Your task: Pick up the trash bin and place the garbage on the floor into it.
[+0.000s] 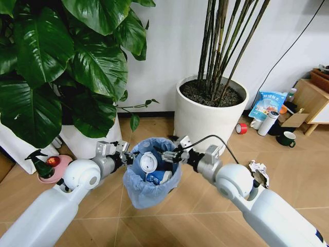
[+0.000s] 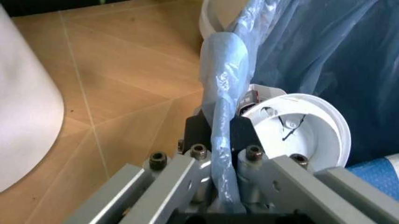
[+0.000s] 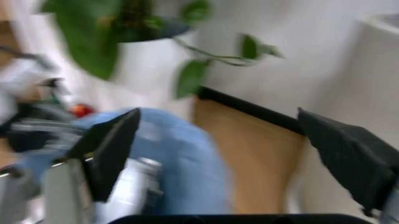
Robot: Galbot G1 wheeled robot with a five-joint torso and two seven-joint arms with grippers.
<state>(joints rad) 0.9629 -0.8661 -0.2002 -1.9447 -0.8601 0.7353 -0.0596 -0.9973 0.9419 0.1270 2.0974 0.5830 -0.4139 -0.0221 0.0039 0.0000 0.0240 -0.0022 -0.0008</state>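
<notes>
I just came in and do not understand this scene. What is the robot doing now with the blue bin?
The robot holds the trash bin up off the floor in front of it. The left gripper is shut on the bin's bag-lined rim. The right gripper is open over the bin's opening on the other side. Inside lie a white lid and a blue-white carton. A crumpled paper wad lies on the floor to the right.
</notes>
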